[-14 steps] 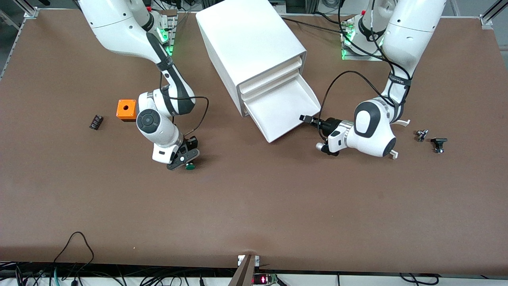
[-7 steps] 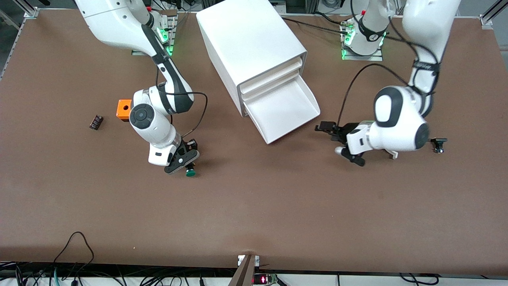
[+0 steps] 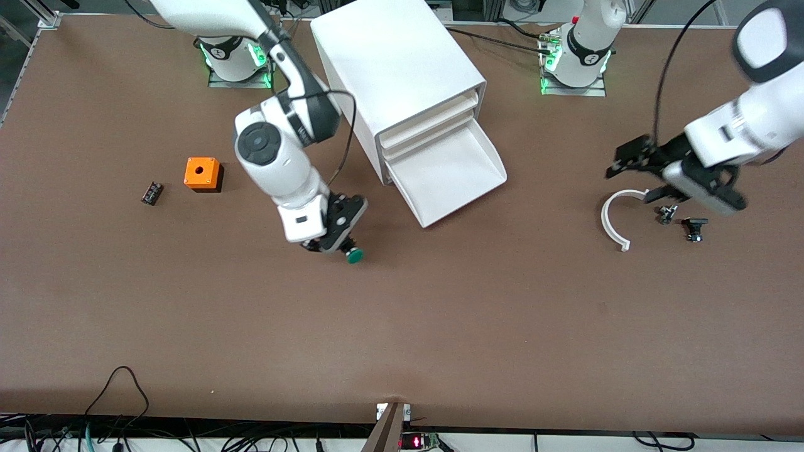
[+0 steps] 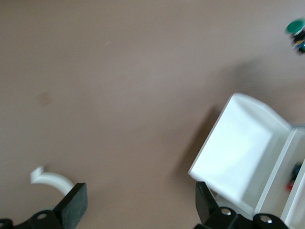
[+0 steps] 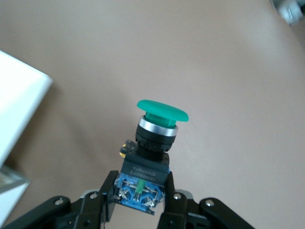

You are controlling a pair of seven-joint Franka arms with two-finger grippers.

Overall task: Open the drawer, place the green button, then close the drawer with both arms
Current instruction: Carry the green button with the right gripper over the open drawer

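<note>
The opening step is judged complete: the bottom drawer (image 3: 449,172) of the white three-drawer cabinet (image 3: 396,69) is seen pulled out, its sloped front lip turned toward the front camera, while the two upper drawers (image 3: 433,122) are left pushed in. The pulled-out tray is shown bare in the front view and in the left wrist view; small coloured items are glimpsed in the cabinet recess at the edge of the left wrist view, but their identity cannot be told. The placing step is judged to be under way and not yet done: the green-capped push button (image 5: 153,138) is pinched at its bluish rear block between the fingers of the right gripper (image 3: 336,235) and is carried in the air over bare table (image 3: 402,326) beside the cabinet, toward the right arm's end of it, with the cap pointed away from the wrist. Release into the tray and closing of the drawer are left. The left gripper (image 3: 634,157) is held with its fingers spread and nothing between them, over the table near a white curved plastic strip (image 3: 612,220) and two small dark parts (image 3: 681,220); this arm is judged to be moving up and away from the drawer. An orange cube (image 3: 201,173) with a hole and a small black part (image 3: 151,193) are left lying toward the right arm's end of the table.
</note>
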